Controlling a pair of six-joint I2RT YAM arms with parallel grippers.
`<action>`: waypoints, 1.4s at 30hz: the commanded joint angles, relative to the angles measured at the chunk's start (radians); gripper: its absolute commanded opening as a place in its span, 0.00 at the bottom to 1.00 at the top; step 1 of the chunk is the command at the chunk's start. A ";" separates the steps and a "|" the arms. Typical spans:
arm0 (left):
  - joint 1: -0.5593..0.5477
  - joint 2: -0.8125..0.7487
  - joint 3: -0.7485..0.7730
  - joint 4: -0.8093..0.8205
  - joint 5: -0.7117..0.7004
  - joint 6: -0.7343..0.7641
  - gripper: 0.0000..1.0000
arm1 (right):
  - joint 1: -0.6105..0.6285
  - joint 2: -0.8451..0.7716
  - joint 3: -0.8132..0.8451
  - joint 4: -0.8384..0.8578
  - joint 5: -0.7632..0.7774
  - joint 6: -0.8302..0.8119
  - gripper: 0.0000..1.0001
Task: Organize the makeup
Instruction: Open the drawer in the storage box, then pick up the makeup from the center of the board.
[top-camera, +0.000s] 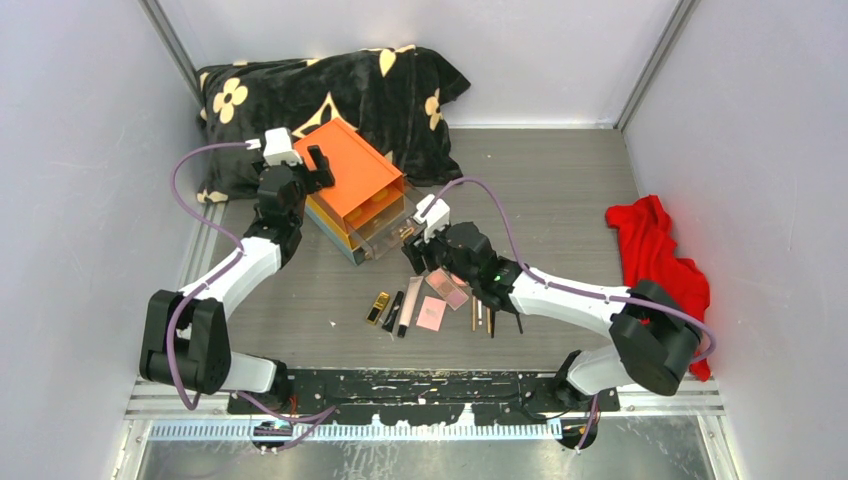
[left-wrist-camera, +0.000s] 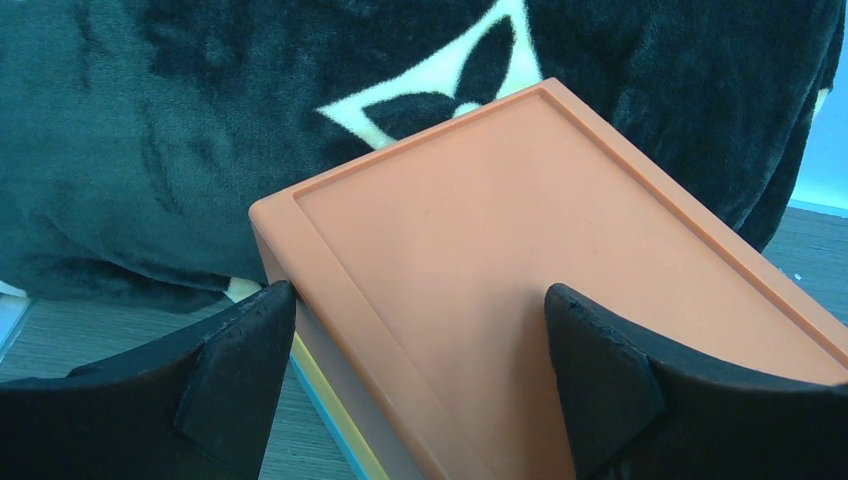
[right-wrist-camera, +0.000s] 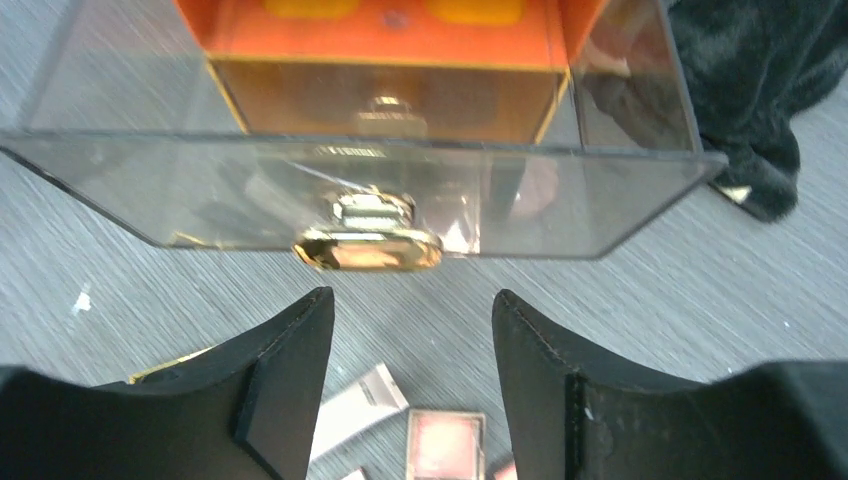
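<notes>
1. Little is done: the clear drawer (right-wrist-camera: 360, 190) of the orange-topped drawer box (top-camera: 350, 165) stands pulled out, yet the makeup (top-camera: 430, 312) lies loose on the counter (top-camera: 560, 190), seemingly all left to stow.
2. Left hand (left-wrist-camera: 420, 385), fingers apart, sits over the box's corner, gripping nothing.
3. Right hand (right-wrist-camera: 410, 375), fingers apart and empty, faces the drawer's gold handle (right-wrist-camera: 368, 245); the makeup lies just beneath and behind it.

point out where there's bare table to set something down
Widest bare patch: back right of the table, between the drawer box, pillow and red cloth. A smaller one lies between the left arm and the makeup. Crowded: open drawer to makeup, under the right hand.
</notes>
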 joint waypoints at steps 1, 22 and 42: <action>-0.018 0.087 -0.053 -0.239 0.103 0.046 0.90 | -0.006 -0.021 0.013 -0.060 0.051 -0.019 0.66; -0.017 0.077 -0.061 -0.238 0.111 0.048 0.90 | -0.012 -0.194 -0.030 -0.386 0.466 0.065 1.00; -0.017 0.069 -0.069 -0.233 0.122 0.051 0.89 | -0.158 -0.044 -0.084 -0.493 0.318 0.360 0.84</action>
